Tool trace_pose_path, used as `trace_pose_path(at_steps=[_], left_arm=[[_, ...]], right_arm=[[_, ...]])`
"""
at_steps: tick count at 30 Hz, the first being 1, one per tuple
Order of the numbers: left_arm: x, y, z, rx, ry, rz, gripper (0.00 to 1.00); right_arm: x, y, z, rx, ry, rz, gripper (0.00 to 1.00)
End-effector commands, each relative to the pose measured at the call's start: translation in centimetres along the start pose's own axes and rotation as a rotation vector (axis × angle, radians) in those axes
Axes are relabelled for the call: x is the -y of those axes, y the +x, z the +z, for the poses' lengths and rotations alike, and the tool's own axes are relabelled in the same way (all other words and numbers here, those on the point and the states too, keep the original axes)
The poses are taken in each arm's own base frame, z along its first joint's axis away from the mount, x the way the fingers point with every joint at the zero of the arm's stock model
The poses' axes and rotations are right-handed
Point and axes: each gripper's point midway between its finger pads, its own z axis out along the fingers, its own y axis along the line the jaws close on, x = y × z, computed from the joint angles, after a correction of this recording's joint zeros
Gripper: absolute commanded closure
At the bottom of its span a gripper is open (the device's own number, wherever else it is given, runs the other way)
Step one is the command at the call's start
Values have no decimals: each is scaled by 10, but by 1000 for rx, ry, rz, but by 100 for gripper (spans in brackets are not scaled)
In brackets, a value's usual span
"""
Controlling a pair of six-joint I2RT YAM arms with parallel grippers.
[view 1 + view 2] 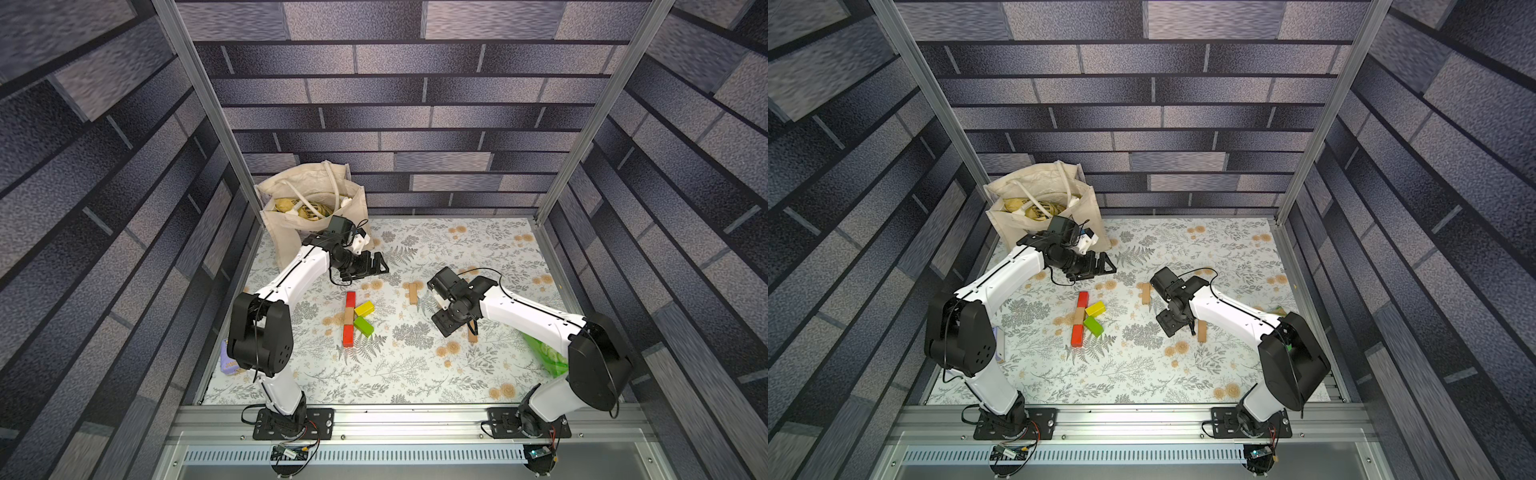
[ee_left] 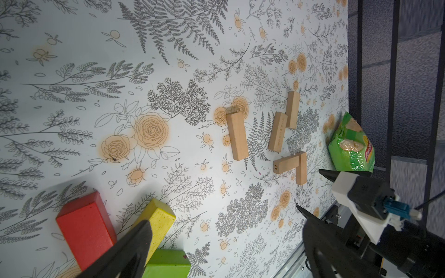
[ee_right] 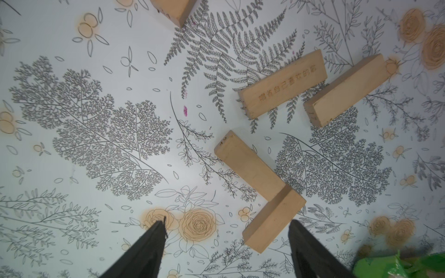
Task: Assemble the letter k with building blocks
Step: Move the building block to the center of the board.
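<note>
Tan wood is what this step calls for. The coloured letter k [image 1: 353, 318] lies complete at mid-desk: red block [image 1: 350, 300], tan, red in a straight spine, with the yellow block [image 1: 364, 308] and green block [image 1: 363, 326] slanting off its middle toward the right arm's side. Judged: a plain-wood figure comes next, none of it laid yet

Above the loose tan pile the right fingers [image 3: 147, 248] stand apart, grasping nothing. The nearest tan block [image 3: 273, 220] lies just ahead of the tips, nearer one finger than centred. The end of a second tan block [image 3: 248, 166] butts against its side, making an L. The left fingers [image 2: 130, 248] are spread wide and empty, hovering near the far end of the coloured spine

Doing it well (judgement):
- centre over the nearest block
- turn the wrist so the pads meet its two long faces
- descend straight, since a skewed approach would shove the touching neighbour
- lift clear before travelling

Materials:
- the blocks are crisp-edged rectangular bars of smooth bare wood
- one engraved block [image 3: 283, 84] carries characters on its broad face
- the painted blocks are solid colour, and the yellow end face looks speckled
- all look hard and light, and probably slip between flat pads
- the desk [image 1: 415, 374] wears a flat printed botanical sheet
- a crinkly green snack bag [image 2: 349, 144] sits just beyond the tan pile
</note>
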Motion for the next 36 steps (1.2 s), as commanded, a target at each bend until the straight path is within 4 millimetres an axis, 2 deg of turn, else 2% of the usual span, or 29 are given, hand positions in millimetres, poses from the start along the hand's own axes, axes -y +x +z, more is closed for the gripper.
trace_pose_path(at_steps=[1, 3, 9, 18, 24, 29, 33, 36], left_arm=[[11, -7, -13, 26, 30, 19, 0], [11, -7, -14, 29, 28, 20, 0], [11, -8, -13, 27, 33, 15, 0], [9, -9, -13, 28, 39, 10, 0], [11, -7, -11, 16, 49, 15, 0], [12, -3, -5, -18, 71, -2, 0], [17, 0, -4, -32, 88, -4, 0], [30, 8, -2, -77, 131, -4, 0]], right_arm=[[5, 10, 10, -82, 33, -38, 19], [2, 9, 14, -96, 19, -38, 18], [14, 3, 24, -85, 63, 7, 17], [24, 8, 51, -140, 100, 34, 17], [27, 1, 54, -119, 115, 38, 17], [28, 2, 59, -117, 109, 42, 17], [26, 6, 64, -135, 101, 42, 18], [25, 7, 69, -148, 100, 41, 18]])
